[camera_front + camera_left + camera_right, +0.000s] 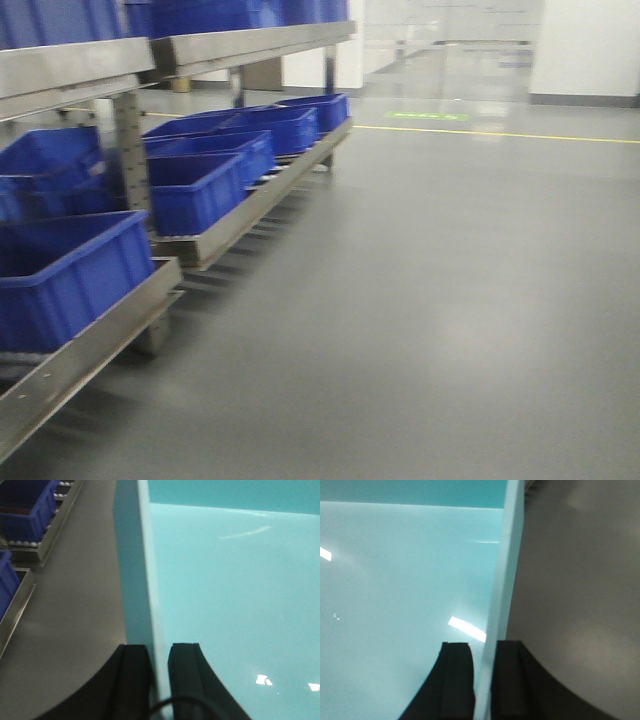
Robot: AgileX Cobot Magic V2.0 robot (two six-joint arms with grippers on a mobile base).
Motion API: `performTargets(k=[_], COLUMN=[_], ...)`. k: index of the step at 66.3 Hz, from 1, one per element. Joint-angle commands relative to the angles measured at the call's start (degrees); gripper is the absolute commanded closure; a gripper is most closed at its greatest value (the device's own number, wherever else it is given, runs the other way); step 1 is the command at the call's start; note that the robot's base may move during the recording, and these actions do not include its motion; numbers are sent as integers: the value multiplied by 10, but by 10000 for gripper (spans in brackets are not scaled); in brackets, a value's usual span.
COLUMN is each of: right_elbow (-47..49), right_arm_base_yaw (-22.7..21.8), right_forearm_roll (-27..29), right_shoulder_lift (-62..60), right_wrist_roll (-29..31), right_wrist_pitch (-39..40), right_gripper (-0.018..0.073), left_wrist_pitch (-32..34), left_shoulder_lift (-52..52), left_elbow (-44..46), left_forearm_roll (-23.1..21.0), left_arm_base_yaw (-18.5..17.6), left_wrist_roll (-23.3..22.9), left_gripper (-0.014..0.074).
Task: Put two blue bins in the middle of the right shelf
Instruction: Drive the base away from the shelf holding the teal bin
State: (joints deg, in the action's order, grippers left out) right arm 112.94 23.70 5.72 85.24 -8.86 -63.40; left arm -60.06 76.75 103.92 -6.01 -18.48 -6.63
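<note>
Clamped narrow on the pale cyan bin from both sides: left gripper pinching its left wall, right gripper pinching its right wall, one finger inside and one outside each. Flanked by grey floor, apart from the steel rack of dark blue bins along the front view's left edge.

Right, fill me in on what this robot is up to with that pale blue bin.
The robot grips a pale blue bin from both sides. The left gripper is pinched over its left wall and the right gripper over its right wall, one finger inside and one outside. The bin looks empty in the wrist views. A steel rack holding dark blue bins runs along the robot's left. Grey floor shows beside both walls, so the bin is not shelved yet.
</note>
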Motion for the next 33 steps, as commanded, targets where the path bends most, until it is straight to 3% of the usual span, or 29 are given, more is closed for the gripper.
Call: performTargets(k=[1,33], right_elbow=[7,7], right_arm_base_yaw=[-6,-6], right_forearm_roll=[-24,-24], right_shoulder_lift=[-11,-11], right_wrist_roll=[11,11], right_wrist_pitch=[13,13], right_gripper=[712,712], left_wrist_pitch=[29,29], left_shoulder_lift=[-8,-8], left_elbow=[5,5], left_forearm_roll=[26,26], left_arm_base_yaw=[4,4], left_wrist_roll=[4,4], left_gripper=[707,707])
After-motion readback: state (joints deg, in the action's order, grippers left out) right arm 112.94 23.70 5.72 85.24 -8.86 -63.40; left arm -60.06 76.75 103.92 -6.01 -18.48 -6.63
